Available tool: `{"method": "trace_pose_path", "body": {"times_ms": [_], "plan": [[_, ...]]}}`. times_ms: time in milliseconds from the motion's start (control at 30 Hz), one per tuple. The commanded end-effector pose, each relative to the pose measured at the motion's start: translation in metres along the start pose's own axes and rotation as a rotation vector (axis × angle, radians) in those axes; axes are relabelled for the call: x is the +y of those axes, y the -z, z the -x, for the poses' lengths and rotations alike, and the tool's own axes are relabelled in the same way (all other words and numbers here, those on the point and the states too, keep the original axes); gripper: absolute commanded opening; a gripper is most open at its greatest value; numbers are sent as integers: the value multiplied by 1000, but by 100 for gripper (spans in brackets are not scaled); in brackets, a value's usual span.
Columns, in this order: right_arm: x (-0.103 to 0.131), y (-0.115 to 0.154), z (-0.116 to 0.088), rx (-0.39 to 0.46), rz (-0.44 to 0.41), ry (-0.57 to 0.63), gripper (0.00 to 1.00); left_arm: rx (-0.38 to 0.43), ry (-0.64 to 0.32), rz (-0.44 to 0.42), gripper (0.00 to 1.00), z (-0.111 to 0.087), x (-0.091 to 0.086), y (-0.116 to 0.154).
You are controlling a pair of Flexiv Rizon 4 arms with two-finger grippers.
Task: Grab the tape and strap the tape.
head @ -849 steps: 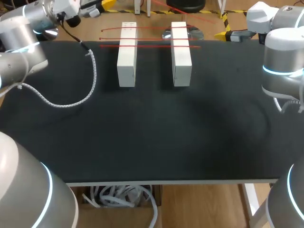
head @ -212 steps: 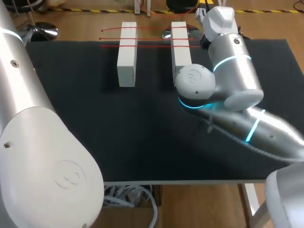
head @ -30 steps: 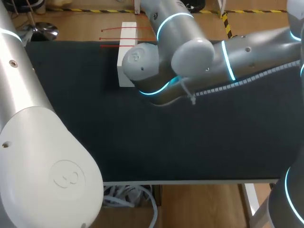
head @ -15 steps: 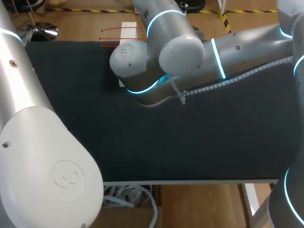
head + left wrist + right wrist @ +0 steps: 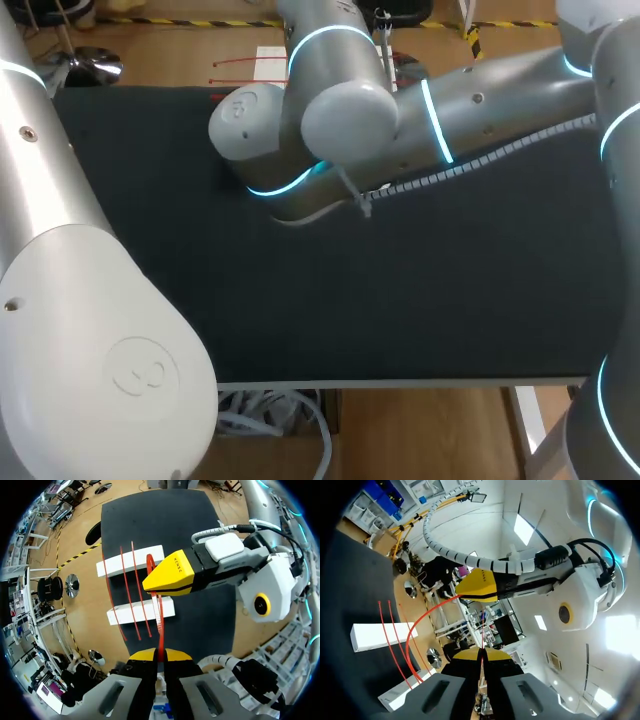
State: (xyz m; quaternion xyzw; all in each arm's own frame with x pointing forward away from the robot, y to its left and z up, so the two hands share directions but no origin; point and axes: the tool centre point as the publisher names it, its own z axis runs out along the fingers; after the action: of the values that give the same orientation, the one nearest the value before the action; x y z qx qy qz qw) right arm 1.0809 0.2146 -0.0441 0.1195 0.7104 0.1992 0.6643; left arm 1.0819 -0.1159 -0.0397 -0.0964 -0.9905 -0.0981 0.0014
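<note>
A thin red tape (image 5: 161, 625) is strung between both grippers, high above the table. My left gripper (image 5: 160, 654) is shut on one end. My right gripper (image 5: 151, 583) is shut on the tape further along, where it curls into a small loop. In the right wrist view my right gripper (image 5: 482, 654) pinches the tape, and a red curve of tape (image 5: 412, 630) swings out from the left gripper (image 5: 465, 593) ahead. In the head view both grippers are hidden by the arms.
Two white blocks (image 5: 131, 560) (image 5: 142, 612) lie side by side at the back of the black table (image 5: 400, 290), with spare red tapes (image 5: 127, 587) laid across them. My right arm (image 5: 330, 110) covers most of them in the head view; one block's end (image 5: 270, 62) shows.
My right arm has swung further left across the back of the table, covering more of the white blocks. Both grippers stay shut.
</note>
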Motion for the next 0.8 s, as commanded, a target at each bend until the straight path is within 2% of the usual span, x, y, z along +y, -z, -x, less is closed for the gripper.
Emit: {"method": "trace_pose_path", "body": {"times_ms": [33,333,800], "plan": [[5,-2,-1,4,-32,6,0,2,1,3,0,0,-1,1],[11,-9,-3,23,-1,48,0,2,1,3,0,0,-1,1],[17,-12,-8,27,23,26,0,2,1,3,0,0,-1,1]]}}
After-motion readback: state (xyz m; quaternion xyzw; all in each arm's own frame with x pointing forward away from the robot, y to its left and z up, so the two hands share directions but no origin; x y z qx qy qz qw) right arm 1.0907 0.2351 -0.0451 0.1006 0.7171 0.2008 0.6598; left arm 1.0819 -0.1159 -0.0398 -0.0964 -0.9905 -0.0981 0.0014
